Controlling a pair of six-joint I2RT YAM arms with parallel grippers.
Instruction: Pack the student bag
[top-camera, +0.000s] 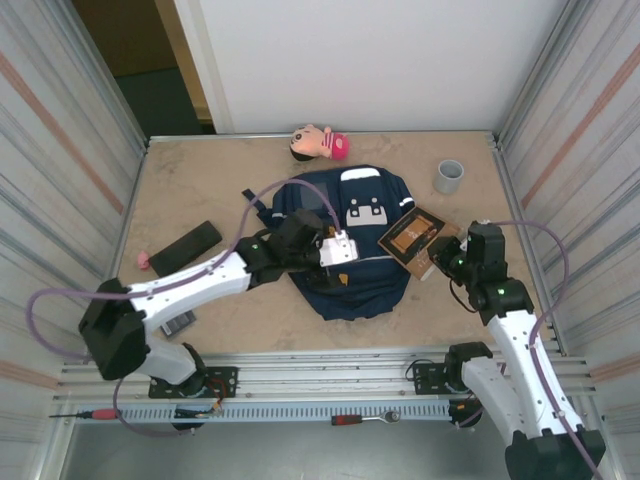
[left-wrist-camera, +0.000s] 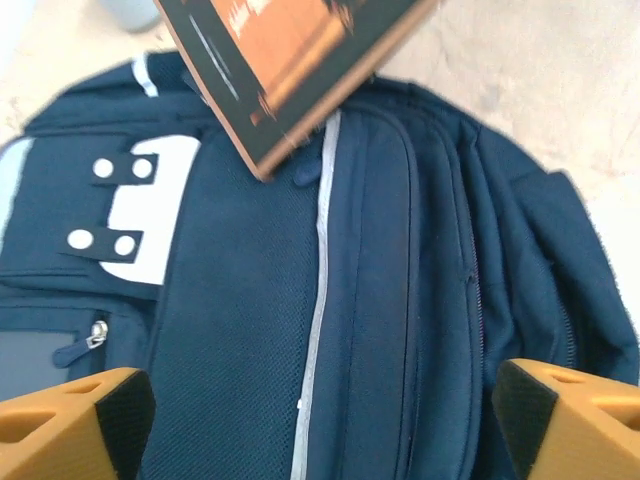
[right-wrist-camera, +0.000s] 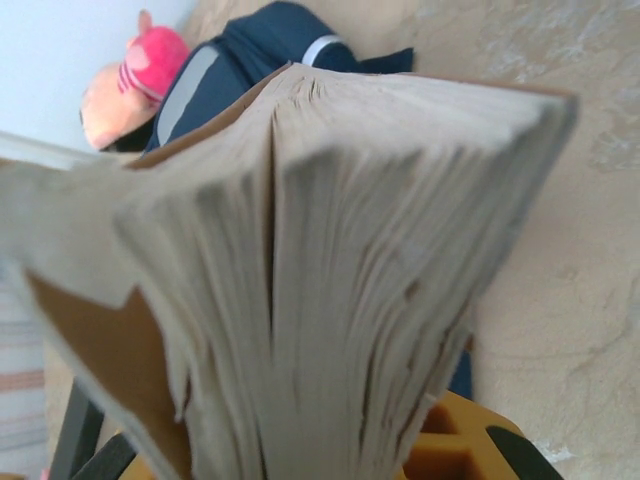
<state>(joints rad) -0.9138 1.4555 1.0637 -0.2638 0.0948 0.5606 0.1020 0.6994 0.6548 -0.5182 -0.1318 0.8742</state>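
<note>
The student bag, a navy backpack with a white patch and grey stripes, lies flat in the middle of the table. My left gripper hovers over its middle, open, with both orange fingers wide apart above the fabric and nothing between them. My right gripper sits at the bag's right edge, shut on a brown-covered book. The book's far corner overhangs the bag's right side. In the right wrist view the book's page edges fan out from the jaws, above one orange finger.
A doll in pink clothes lies behind the bag by the back wall. A grey cup stands at the back right. A black case and a small pink thing lie at the left. Walls close both sides.
</note>
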